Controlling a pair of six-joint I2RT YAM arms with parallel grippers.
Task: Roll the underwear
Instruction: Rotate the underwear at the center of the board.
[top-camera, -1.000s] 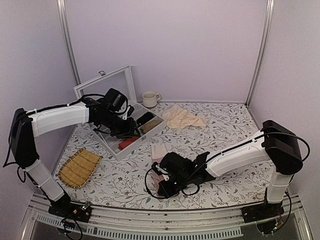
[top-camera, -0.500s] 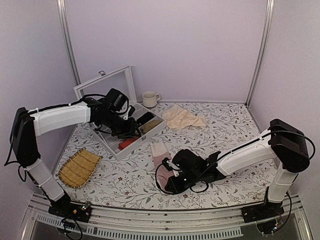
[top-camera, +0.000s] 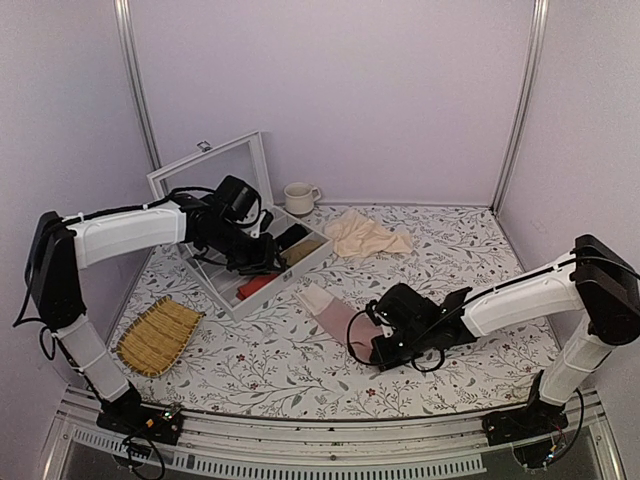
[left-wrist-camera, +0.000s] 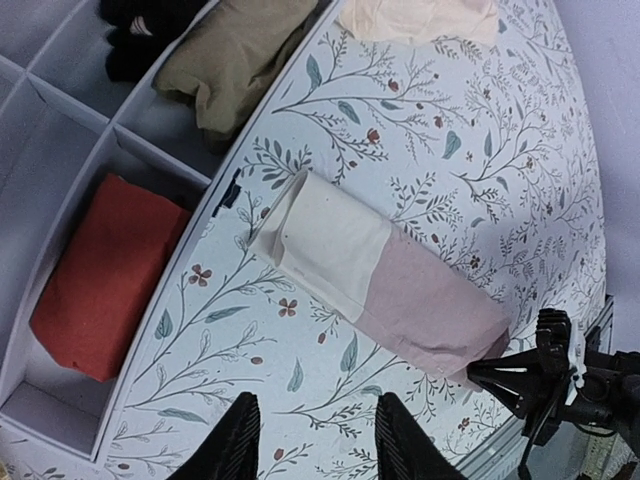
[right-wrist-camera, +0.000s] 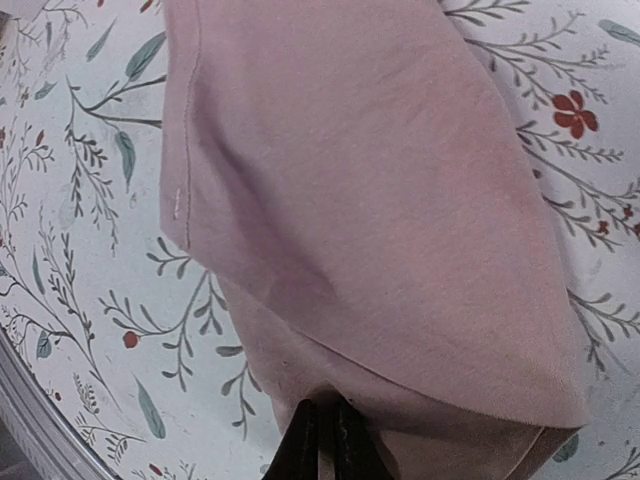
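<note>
The desk (top-camera: 470, 250) gives me plenty of room, but the divided box (top-camera: 265, 296) sits at 10 o'clock from my work, and that is my first worry. The underwear (top-camera: 328, 308) lies near the middle of the desk, folded into a long strip. Its cream waistband (left-wrist-camera: 325, 245) points to 10 o'clock and stops just beside the box wall, and the pink end points to 4 o'clock. If I roll from the pink end toward the waistband, I judge the strip may slide ahead of me and butt against that wall.

Nothing holds the far end down. My left pincer (left-wrist-camera: 315, 440) hangs over the box edge with its fingers apart and empty, well away from the waistband. A push from my right side could therefore drag the whole strip instead of curling it.

My right pincer (right-wrist-camera: 320, 440) is clamped on the pink hem at the 4 o'clock end, and only on a narrow bit of edge. My wrist view shows the cloth in overlapping layers there. I cannot tell whether I have pinched all of them or just one. If it is one, the layers could part as I turn, and the roll would start loose or lopsided.

A grip this thin could also simply slip off the soft fabric under tension.
</note>
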